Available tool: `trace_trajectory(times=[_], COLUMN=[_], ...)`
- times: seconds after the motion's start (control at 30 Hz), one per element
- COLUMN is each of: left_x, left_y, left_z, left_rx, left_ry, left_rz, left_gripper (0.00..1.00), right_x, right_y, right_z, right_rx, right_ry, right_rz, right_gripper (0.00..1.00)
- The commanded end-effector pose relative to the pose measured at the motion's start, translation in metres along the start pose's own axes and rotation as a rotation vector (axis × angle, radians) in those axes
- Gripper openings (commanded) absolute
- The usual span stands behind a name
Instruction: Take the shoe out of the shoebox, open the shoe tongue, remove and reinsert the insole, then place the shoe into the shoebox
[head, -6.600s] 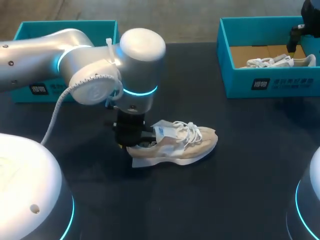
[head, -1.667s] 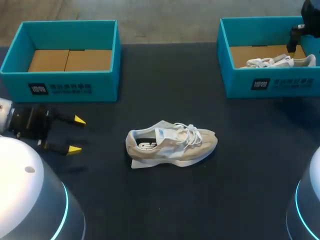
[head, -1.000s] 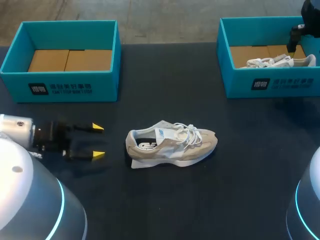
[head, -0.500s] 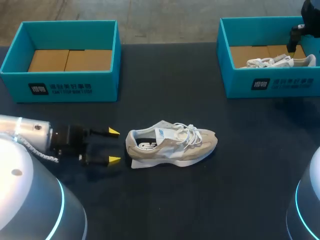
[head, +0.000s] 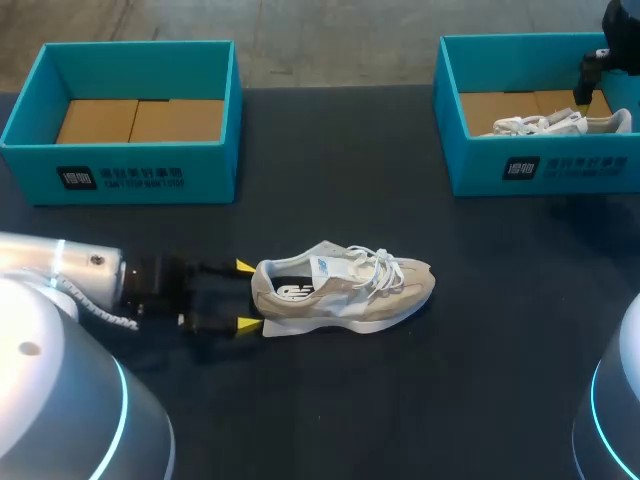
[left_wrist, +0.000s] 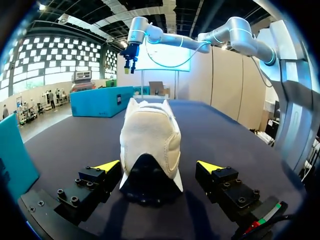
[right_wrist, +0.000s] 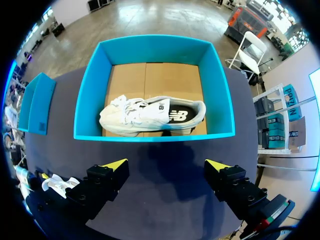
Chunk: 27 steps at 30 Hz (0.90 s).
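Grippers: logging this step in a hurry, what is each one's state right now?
Left gripper: open, a finger either side of the beige shoe's heel, not gripping.
Right gripper: open, empty, above the shoebox holding the white shoe.

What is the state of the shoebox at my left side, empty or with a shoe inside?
Empty: the left shoebox shows only its brown cardboard floor. The beige shoe lies outside it, on the table.

In the head view the right arm (head: 600, 65) is largely cut off at the edge. The white shoe (head: 550, 124) is partly hidden by its shoebox (head: 540, 165) wall. From the left wrist, the toe of the beige shoe (left_wrist: 150, 135) is concealed behind its heel.
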<state>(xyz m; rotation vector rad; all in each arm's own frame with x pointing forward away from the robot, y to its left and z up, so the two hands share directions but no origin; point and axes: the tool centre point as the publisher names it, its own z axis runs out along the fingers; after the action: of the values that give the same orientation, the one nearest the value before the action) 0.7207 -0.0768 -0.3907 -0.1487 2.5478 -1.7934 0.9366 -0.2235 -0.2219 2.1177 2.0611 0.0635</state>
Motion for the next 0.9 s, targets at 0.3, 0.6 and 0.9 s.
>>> trace_trajectory(times=[0.3,0.6,0.9], left_x=[0.001,-0.003,-0.003], left_y=[0.000,0.004,0.005], left_z=[0.031,0.035,0.041], left_rx=[0.004,-0.005,-0.002], left_ry=[-0.004,-0.026,-0.037], left_rz=[-0.002,0.007,0.003], left_gripper=[1.00,1.00,1.00], right_x=[0.000,0.000,0.000], right_y=[-0.001,-0.001,-0.001], right_z=[0.000,0.000,0.000], right_rx=[-0.001,-0.001,-0.001], right_ry=[0.000,0.000,0.000], right_rz=[0.002,0.002,0.002], right_gripper=[1.00,1.00,1.00])
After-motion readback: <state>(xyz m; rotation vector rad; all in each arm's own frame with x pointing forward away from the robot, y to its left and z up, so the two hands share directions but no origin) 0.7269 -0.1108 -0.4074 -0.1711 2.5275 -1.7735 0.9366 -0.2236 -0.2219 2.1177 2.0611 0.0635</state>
